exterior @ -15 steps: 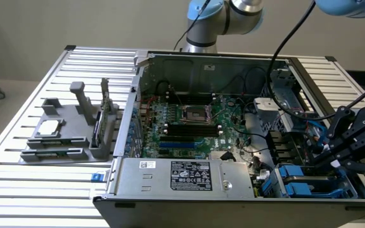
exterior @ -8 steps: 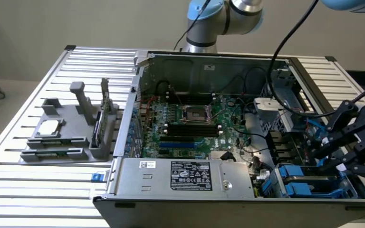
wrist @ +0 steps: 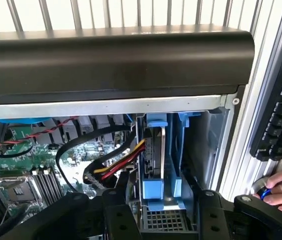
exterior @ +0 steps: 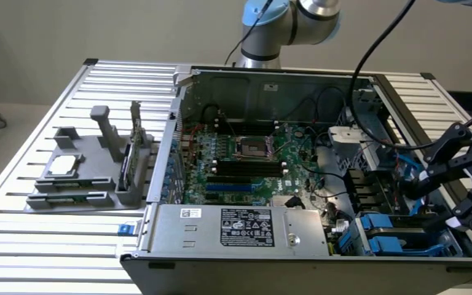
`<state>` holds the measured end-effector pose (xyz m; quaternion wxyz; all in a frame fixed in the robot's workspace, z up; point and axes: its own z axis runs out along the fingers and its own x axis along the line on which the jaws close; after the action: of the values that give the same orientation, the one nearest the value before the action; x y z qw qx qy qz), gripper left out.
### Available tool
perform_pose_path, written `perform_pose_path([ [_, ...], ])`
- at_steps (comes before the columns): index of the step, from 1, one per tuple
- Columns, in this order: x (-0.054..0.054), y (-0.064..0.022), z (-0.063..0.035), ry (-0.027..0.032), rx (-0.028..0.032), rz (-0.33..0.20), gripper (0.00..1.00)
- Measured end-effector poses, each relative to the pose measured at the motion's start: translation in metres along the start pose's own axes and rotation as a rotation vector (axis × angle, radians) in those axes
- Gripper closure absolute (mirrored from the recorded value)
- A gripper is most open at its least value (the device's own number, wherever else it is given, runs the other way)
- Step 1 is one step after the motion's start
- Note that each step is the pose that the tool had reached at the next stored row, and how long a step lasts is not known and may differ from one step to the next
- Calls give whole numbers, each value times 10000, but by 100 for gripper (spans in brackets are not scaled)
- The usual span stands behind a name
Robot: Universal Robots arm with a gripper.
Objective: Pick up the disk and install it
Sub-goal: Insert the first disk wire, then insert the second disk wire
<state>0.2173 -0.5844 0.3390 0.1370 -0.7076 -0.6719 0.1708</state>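
Apparently I am hovering my end effector point(exterior: 457, 184), jaws spread and empty, over the disk point(wrist: 155, 150) sitting edgewise in its blue bay; installing is looking nearly done.

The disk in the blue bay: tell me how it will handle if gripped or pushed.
The disk looks like a rigid metal slab, so it is probably stiff and fairly heavy for its size. Its bare edge seems smooth and likely slippery; the blue rails may give better hold. Standing on edge in the drive bay, it would likely slide, not tip.
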Motion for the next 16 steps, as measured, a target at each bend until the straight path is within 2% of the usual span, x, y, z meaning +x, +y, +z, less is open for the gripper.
perform_pose_path([
  [4, -74, -36, 7, -2, 47, -2, 46],
  [8, -159, -81, 31, -2, 61, -2, 46],
  [16, -303, -265, 127, -1, 63, -2, 46],
])
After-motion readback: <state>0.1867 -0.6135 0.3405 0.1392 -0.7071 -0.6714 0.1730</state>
